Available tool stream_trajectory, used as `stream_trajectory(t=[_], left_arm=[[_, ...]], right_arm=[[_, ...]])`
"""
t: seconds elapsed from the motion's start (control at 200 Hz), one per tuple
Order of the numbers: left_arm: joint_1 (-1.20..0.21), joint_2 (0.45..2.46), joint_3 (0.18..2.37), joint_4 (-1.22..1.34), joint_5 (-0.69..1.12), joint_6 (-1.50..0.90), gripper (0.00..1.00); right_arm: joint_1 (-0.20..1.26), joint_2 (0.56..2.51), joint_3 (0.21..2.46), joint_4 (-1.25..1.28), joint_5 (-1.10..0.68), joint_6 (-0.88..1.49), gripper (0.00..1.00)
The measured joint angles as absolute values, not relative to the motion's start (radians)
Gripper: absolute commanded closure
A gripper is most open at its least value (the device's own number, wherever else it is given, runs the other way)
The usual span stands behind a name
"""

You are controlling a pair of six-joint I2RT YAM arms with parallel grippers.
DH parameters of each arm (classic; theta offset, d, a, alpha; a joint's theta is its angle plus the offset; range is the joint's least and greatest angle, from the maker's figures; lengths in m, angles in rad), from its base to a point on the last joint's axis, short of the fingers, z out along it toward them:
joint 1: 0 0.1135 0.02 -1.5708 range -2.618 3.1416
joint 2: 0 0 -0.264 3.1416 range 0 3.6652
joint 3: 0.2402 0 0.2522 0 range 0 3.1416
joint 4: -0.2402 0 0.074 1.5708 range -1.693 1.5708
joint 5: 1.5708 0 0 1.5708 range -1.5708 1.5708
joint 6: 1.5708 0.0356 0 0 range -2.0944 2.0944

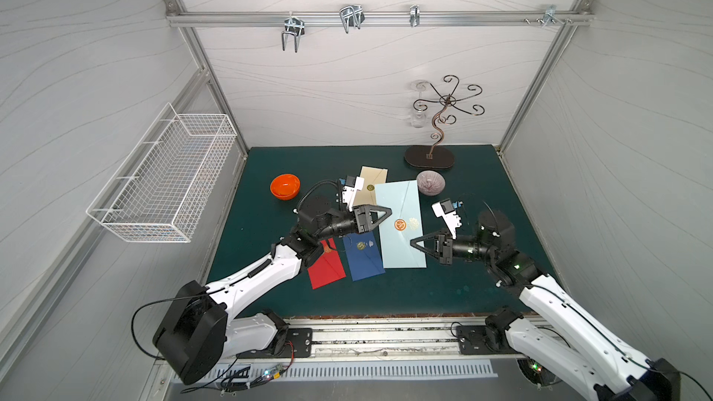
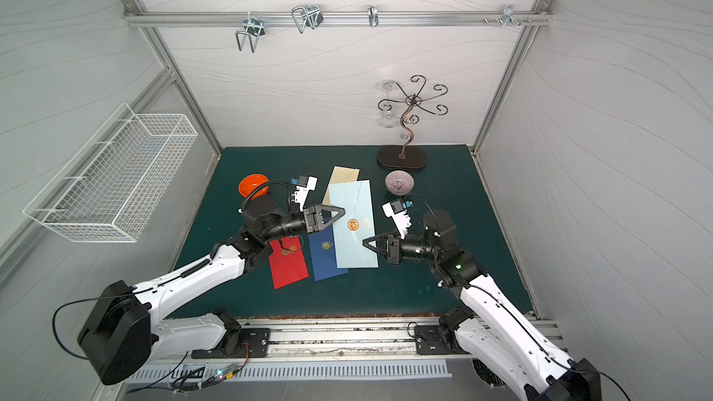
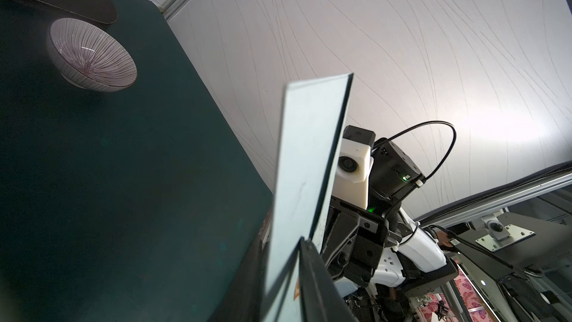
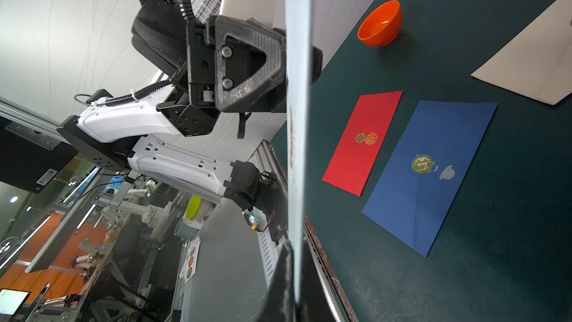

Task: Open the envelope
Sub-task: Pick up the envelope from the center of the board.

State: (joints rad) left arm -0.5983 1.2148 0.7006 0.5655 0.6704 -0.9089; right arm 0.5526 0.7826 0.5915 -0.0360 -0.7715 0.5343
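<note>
The light blue envelope (image 1: 399,221) (image 2: 353,225) with an orange wax seal (image 1: 401,224) is held up off the green mat, flap still sealed. My right gripper (image 1: 413,243) (image 4: 295,252) is shut on its right edge; in the right wrist view the envelope (image 4: 297,119) runs edge-on between the two fingers. My left gripper (image 1: 387,211) (image 2: 341,210) has closed in on the opposite edge, one finger on each face. In the left wrist view the envelope (image 3: 306,156) stands between the fingertips (image 3: 305,244).
On the mat below lie a red envelope (image 1: 327,264), a dark blue envelope (image 1: 364,256) and a beige envelope (image 1: 370,187). An orange bowl (image 1: 284,185) sits at the left, a striped bowl (image 1: 430,182) and a scrolled metal stand (image 1: 429,157) at the back. A wire basket (image 1: 169,183) hangs on the left wall.
</note>
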Motion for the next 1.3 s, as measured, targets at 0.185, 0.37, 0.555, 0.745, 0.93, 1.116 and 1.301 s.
stream_trajectory(t=[0.185,0.37,0.555,0.745,0.93,1.116,1.301], left_arm=[[-0.598,1.179,0.708,0.53,0.666,-0.887,0.8],[-0.598,1.164,0.709,0.513,0.66,-0.873,0.89],[-0.602,1.133,0.71,0.461,0.635,-0.843,1.0],[-0.636,1.113,0.733,0.368,0.585,-0.776,1.0],[-0.697,1.114,0.769,0.271,0.544,-0.706,1.0],[-0.728,1.126,0.806,0.211,0.497,-0.672,1.0],[-0.794,1.174,0.897,0.031,0.324,-0.608,1.0]], right_arm=[[0.553,0.805,0.592,-0.041,-0.804,0.53,0.93],[0.553,0.823,0.592,-0.059,-0.805,0.529,0.92],[0.553,0.824,0.603,-0.108,-0.775,0.516,0.8],[0.554,0.822,0.614,-0.175,-0.704,0.498,0.66],[0.554,0.805,0.638,-0.243,-0.627,0.497,0.57],[0.554,0.801,0.688,-0.334,-0.515,0.5,0.45],[0.554,0.806,0.751,-0.472,-0.324,0.513,0.31]])
